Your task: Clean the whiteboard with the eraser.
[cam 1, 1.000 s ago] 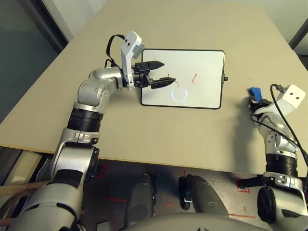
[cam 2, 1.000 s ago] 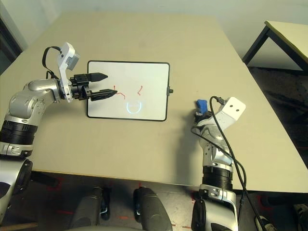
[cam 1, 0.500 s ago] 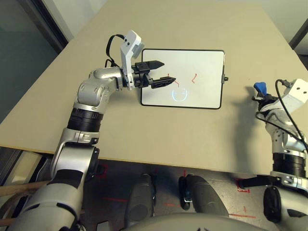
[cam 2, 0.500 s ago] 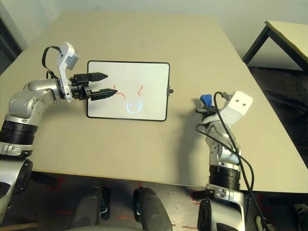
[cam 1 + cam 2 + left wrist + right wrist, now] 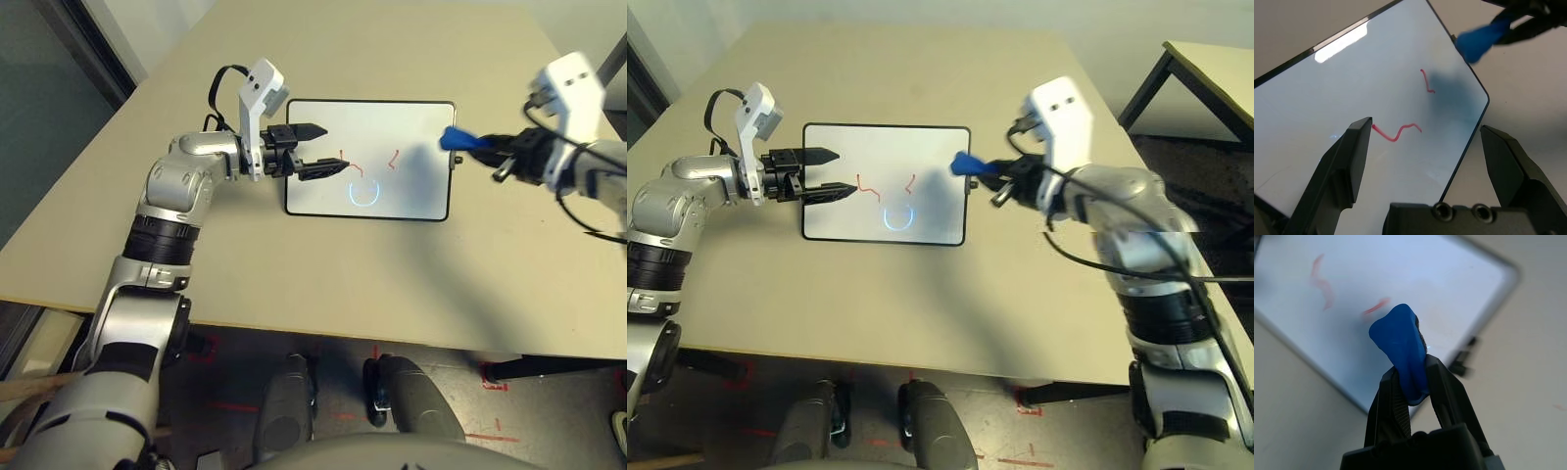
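Your right tool is clamped on the eraser, the blue block pinched between both fingers with most of it sticking out past the tips. A second ago that tool sat low over the worktop, well off to the right of the board; since then it has lifted and swung in, and the eraser now hangs in the air just over the board's right edge, close by the small side knob. It is not touching the surface yet, as far as the head views show; a soft shadow falls on the white under it.

Your left tool has stayed where it was, fingers apart and holding nothing, hovering over the board's left part with its tips near the left red squiggle. The second red mark lies between the two tools, nearer the eraser. A faint bluish ring also shows on the board, probably a lamp's reflection rather than ink.

So the pick-up is done and the carry is nearly over. Wiping has not begun; both red marks are intact. Next you likely need to lower the eraser onto the nearer mark.
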Tool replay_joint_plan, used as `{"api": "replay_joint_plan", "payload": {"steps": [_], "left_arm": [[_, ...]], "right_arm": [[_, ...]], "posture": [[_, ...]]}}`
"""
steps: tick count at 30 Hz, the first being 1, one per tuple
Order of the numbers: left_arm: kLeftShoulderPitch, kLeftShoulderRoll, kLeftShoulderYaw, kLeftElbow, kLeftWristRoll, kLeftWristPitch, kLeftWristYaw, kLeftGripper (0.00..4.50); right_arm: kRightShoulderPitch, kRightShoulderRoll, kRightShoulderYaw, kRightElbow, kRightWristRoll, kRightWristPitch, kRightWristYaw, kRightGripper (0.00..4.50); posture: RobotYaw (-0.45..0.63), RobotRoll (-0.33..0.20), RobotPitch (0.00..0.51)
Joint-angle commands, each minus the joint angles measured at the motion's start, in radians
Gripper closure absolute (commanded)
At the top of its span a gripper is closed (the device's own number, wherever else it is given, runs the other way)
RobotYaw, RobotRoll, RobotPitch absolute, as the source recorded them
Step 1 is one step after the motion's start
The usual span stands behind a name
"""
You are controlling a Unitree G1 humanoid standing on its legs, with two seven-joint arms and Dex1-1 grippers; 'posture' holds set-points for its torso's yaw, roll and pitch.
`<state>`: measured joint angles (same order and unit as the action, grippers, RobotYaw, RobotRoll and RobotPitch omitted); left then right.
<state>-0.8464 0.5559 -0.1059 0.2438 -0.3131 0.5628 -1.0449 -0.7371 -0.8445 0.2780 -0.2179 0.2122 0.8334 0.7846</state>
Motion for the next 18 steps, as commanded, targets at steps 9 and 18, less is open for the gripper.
{"api": "replay_joint_plan", "payload": {"steps": [9, 18], "left_arm": [[0.04, 0.024, -0.002, -0.043, 0.008, 0.042, 0.013, 0.0], [0.055, 0.026, 0.006, -0.066, 0.0, 0.058, 0.025, 0.0]], "right_arm": [[-0.094, 0.107, 0.128, 0.169, -0.178, -0.157, 0.057, 3.84], [-0.114, 0.177, 0.11, 0.274, -0.276, -0.204, 0.032, 3.84]], "posture": [[-0.05, 0.0, 0.119], [-0.05, 0.0, 0.121]]}}
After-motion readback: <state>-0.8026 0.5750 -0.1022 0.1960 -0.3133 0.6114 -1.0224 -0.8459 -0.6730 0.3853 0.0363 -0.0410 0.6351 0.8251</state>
